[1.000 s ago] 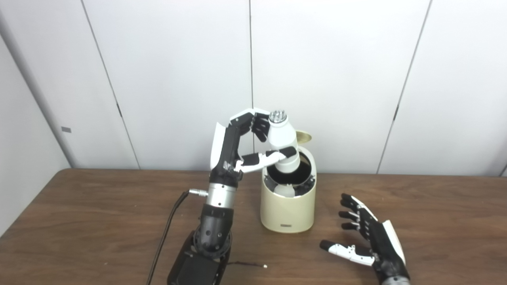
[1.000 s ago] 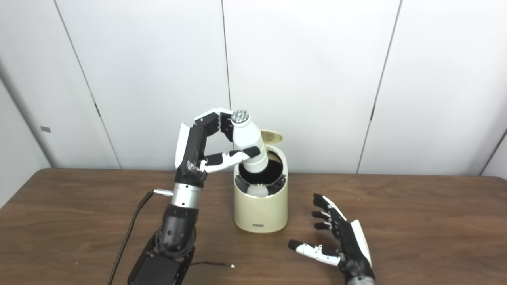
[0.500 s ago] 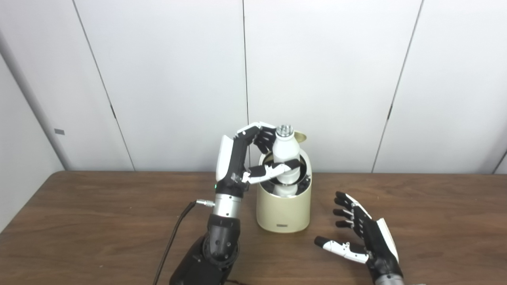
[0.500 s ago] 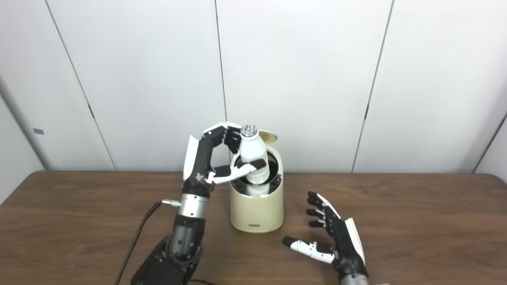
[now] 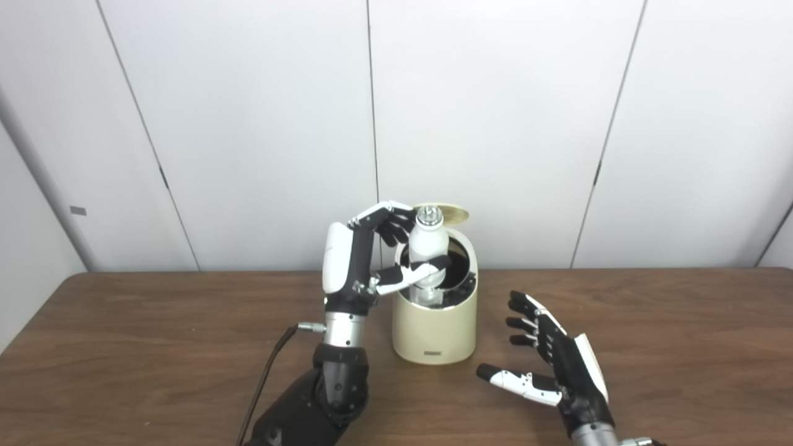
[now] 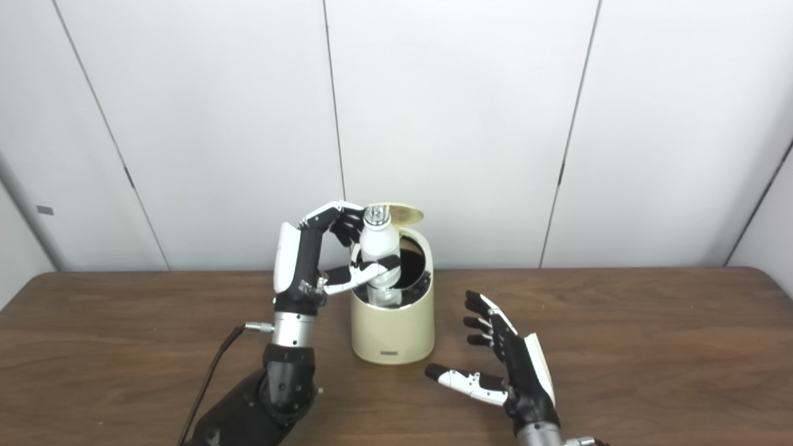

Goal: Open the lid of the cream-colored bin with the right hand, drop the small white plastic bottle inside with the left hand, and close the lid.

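Observation:
The cream-colored bin (image 5: 435, 328) stands on the brown table with its round lid (image 5: 447, 212) tipped up at the back, showing a dark inside. My left hand (image 5: 372, 260) is shut on the small white plastic bottle (image 5: 426, 251), silver cap up. The bottle stands upright in the bin's mouth, its lower part below the rim. My right hand (image 5: 551, 365) is held open above the table to the right of the bin, palm toward it and touching nothing.
A black cable (image 5: 269, 378) runs from my left wrist toward the table's front edge. White wall panels stand right behind the table (image 5: 681, 347). Bare wood lies left and right of the bin.
My left hand has lowered the bottle from above the bin's rim into the opening and turned it upright. The camera has shifted, so the whole scene sits further left. The right hand stays open.

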`<act>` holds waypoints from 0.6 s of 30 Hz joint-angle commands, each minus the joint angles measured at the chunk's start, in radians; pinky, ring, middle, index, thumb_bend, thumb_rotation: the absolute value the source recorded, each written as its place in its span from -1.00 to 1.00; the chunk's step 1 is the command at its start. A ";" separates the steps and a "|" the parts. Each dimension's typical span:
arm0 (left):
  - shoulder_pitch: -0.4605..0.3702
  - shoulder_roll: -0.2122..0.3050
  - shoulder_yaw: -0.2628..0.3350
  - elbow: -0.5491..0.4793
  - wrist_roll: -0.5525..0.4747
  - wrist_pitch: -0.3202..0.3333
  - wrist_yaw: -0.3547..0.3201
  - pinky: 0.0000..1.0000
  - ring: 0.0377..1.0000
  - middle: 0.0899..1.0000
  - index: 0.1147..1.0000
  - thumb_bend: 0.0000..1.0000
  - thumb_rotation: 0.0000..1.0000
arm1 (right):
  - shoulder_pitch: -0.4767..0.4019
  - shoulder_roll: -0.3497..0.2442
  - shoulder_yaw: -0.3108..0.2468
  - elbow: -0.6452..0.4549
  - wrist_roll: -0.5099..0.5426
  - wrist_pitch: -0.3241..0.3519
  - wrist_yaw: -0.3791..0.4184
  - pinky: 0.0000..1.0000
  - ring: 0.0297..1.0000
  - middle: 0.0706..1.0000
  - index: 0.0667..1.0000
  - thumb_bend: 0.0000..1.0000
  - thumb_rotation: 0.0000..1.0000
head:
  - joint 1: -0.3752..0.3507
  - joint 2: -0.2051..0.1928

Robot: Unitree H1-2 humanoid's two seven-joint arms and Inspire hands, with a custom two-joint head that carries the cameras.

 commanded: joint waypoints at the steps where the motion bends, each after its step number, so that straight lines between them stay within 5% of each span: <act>1: -0.070 0.017 -0.031 0.010 0.030 -0.024 0.084 -0.31 -0.24 -0.21 -0.11 0.01 -1.00 | -0.020 0.007 0.001 -0.041 -0.001 -0.013 -0.007 0.40 0.57 0.69 0.68 0.53 -0.46 | -0.004 0.002; 13: -0.090 0.023 -0.151 0.104 -0.032 -0.024 0.167 -0.31 -0.24 -0.15 -0.10 0.01 -1.00 | -0.017 0.008 0.000 -0.055 -0.002 -0.009 -0.006 0.40 0.55 0.68 0.67 0.53 -0.45 | -0.007 0.011; 18: -0.073 0.019 -0.125 0.120 -0.085 -0.024 0.081 -0.23 -0.18 -0.14 -0.11 0.01 -1.00 | -0.021 0.004 -0.001 -0.059 0.003 -0.010 -0.003 0.38 0.52 0.67 0.66 0.52 -0.46 | -0.001 0.017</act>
